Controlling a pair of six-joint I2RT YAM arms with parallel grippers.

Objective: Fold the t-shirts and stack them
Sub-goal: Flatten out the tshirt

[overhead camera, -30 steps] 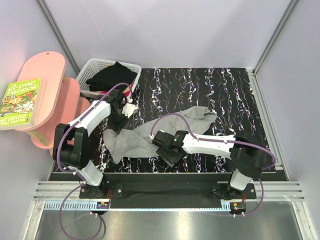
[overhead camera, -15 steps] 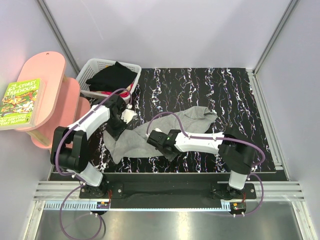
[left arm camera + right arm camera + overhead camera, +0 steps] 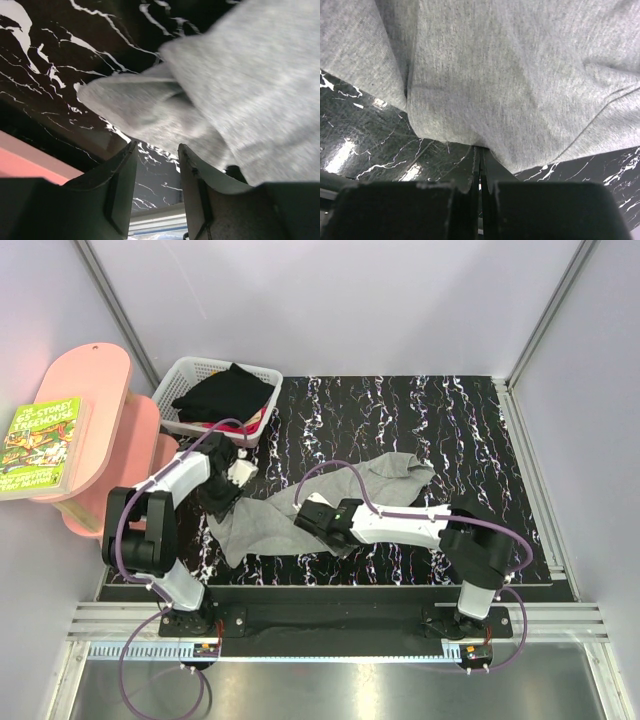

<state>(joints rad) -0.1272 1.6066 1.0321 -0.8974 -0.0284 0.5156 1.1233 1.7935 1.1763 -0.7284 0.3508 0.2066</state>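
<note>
I count two shirts. The grey t-shirt is a soft heathered knit, lying crumpled in a long diagonal band across the near half of the table, from the near left toward the centre right, with rumpled folds at both ends. The black t-shirt is bunched in a heap inside the single basket, a white plastic lattice tub at the far left corner of the table. Something red shows at the basket's near edge, but I cannot identify it. The table surface is glossy black with white marbled veins. There are two arms, one pincer each. The left gripper is at the left end of the grey shirt. In its wrist view the left gripper has its two dark curved fingers spread apart with bare table showing between them, and a rounded fold of grey cloth lies just beyond the tips, not caught. The right gripper is on the middle of the band. In its wrist view the right gripper has its fingers pressed together to a thin slit, their tips meeting the shirt's near edge, where the cloth draws down to a point, so I log it as pinching that edge. Left of the table is one pink rounded stand, smooth and matte, carrying one green-covered book.
</note>
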